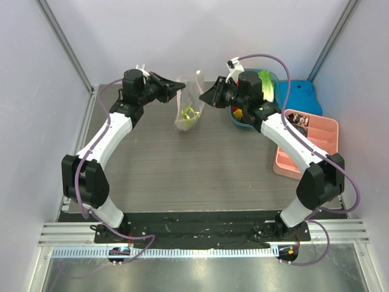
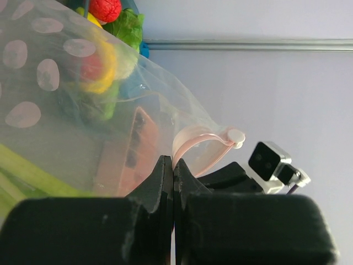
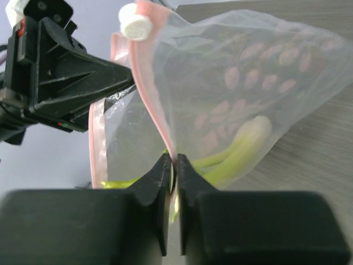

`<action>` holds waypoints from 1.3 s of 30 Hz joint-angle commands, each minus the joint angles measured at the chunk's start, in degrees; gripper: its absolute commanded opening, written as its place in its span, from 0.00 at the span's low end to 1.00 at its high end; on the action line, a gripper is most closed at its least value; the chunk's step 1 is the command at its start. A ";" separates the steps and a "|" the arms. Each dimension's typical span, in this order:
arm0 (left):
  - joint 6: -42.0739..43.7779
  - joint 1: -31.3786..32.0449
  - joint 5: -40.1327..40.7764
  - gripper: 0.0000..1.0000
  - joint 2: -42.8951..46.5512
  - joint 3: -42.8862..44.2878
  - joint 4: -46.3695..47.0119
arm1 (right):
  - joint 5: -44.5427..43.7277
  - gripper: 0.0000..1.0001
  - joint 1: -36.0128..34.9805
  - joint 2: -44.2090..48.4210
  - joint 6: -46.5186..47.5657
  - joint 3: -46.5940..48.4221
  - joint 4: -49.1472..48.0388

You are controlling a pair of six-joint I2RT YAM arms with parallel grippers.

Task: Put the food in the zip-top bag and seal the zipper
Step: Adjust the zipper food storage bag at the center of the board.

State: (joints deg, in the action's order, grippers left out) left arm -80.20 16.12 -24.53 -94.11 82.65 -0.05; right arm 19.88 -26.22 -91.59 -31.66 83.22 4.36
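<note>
The zip-top bag (image 1: 189, 103) hangs upright between both arms above the back of the table, a white-green celery-like stalk (image 3: 238, 148) lying inside it. My left gripper (image 2: 173, 164) is shut on the pink zipper (image 2: 194, 139) near its white slider (image 2: 237, 137). From the other side, my right gripper (image 3: 174, 161) is shut on the same zipper (image 3: 155, 105), lower down the strip. The mouth gapes between the two strips. A lettuce head (image 1: 265, 81) and a red round fruit (image 2: 105, 8) sit in the bowl to the right of the bag.
A teal bowl (image 1: 240, 120) stands just right of the bag and holds a yellow banana (image 1: 238, 113). A blue lid (image 1: 298, 97) and a pink divided tray (image 1: 307, 143) lie at the right. Enclosure walls rise close behind.
</note>
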 commanded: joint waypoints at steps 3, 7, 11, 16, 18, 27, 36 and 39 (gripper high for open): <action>8.90 0.14 -1.13 0.00 6.21 1.45 -4.68 | 4.37 0.01 -0.76 0.18 0.28 3.09 2.93; 21.55 0.14 -2.10 0.00 9.81 6.98 -20.35 | 7.09 0.01 -0.85 4.66 -2.96 0.28 1.36; 35.01 0.14 -1.31 0.00 11.75 15.24 -38.90 | 11.14 0.01 -1.55 9.67 -9.29 -2.71 1.96; 40.83 0.67 -0.69 0.00 6.66 23.86 -51.89 | 7.28 0.01 -1.21 11.10 -12.88 -3.77 4.95; 41.09 0.75 1.67 0.00 2.98 25.88 -53.11 | 7.46 0.01 -0.50 8.55 -16.22 -2.02 5.22; 46.62 -0.65 8.90 0.00 -24.28 46.82 -57.07 | 6.49 0.01 2.92 -2.37 -27.14 -2.17 6.89; 43.13 -4.08 -1.12 0.07 -19.03 35.04 -46.19 | 5.79 0.01 3.45 -0.61 -24.95 -3.08 4.78; 44.16 -4.26 -2.36 0.05 -17.78 36.51 -44.49 | 4.91 0.01 3.45 -0.17 -23.37 0.35 5.22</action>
State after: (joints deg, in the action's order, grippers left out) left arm -36.29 13.43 -23.66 -118.98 116.60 -51.27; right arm 25.82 -22.92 -95.72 -57.06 78.26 12.08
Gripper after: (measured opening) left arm 0.068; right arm 0.022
